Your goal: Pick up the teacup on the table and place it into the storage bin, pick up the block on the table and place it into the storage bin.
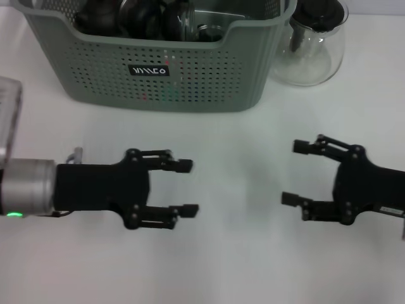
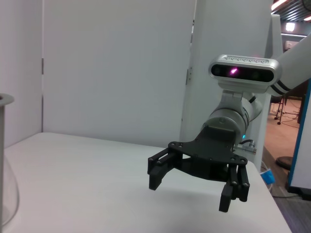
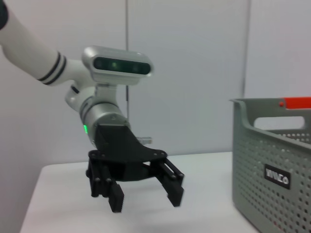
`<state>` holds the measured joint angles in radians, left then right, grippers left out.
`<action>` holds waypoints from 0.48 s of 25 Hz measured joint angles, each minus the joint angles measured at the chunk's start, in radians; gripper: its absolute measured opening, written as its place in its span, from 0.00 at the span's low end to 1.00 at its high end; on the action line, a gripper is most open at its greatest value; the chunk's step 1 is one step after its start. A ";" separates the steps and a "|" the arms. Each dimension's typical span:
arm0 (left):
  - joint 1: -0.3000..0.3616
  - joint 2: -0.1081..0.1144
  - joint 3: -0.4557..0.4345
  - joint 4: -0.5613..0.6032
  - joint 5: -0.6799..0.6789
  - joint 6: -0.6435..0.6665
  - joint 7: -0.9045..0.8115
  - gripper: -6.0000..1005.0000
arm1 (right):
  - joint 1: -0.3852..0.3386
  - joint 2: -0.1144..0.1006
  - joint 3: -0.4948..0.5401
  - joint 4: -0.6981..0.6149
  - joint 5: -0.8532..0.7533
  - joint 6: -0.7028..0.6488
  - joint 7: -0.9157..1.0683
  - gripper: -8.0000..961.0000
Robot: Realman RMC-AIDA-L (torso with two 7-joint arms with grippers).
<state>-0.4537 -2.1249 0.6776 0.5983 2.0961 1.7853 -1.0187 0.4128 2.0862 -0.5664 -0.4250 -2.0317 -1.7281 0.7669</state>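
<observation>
The storage bin (image 1: pixel 190 76), a grey-green perforated basket with a black label, stands at the far side of the white table (image 1: pixel 234 253). It holds several dark rounded items (image 1: pixel 133 16) and a clear glass piece (image 1: pixel 209 28). I cannot tell which is the teacup or the block, and neither shows on the table. My left gripper (image 1: pixel 193 187) is open and empty, low over the table in front of the bin. My right gripper (image 1: pixel 290 172) is open and empty, facing it. The right wrist view shows the left gripper (image 3: pixel 146 200) and the bin (image 3: pixel 272 184). The left wrist view shows the right gripper (image 2: pixel 189 193).
A clear glass teapot (image 1: pixel 313 44) with a dark lid stands right of the bin. My left wrist camera shows at the head view's left edge. A clear curved edge (image 2: pixel 6 170) shows in the left wrist view.
</observation>
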 joint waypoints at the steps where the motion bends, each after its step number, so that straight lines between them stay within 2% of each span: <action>1: 0.008 0.005 -0.012 0.002 -0.001 0.001 -0.001 0.73 | -0.008 -0.005 0.016 0.000 0.001 -0.002 0.000 0.96; 4: 0.046 0.016 -0.096 0.022 0.001 0.021 0.000 0.73 | -0.048 -0.029 0.117 -0.002 0.001 -0.017 -0.002 0.96; 5: 0.062 0.020 -0.133 0.036 0.001 0.033 0.000 0.73 | -0.048 -0.029 0.117 -0.002 0.001 -0.017 -0.002 0.96; 6: 0.073 0.023 -0.162 0.048 0.000 0.046 0.001 0.73 | -0.066 -0.038 0.169 -0.003 0.002 -0.032 -0.003 0.96; 10: 0.103 0.026 -0.263 0.079 -0.009 0.098 0.002 0.73 | -0.080 -0.041 0.237 -0.013 0.002 -0.052 -0.007 0.96; 11: 0.110 0.026 -0.337 0.076 -0.038 0.123 0.012 0.73 | -0.082 -0.039 0.277 -0.014 0.007 -0.062 -0.008 0.96; 12: 0.110 0.026 -0.337 0.076 -0.038 0.123 0.012 0.74 | -0.083 -0.037 0.312 -0.013 0.015 -0.070 -0.008 0.96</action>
<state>-0.3437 -2.0991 0.3408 0.6738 2.0579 1.9086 -1.0068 0.3303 2.0497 -0.2546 -0.4378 -2.0166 -1.7977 0.7587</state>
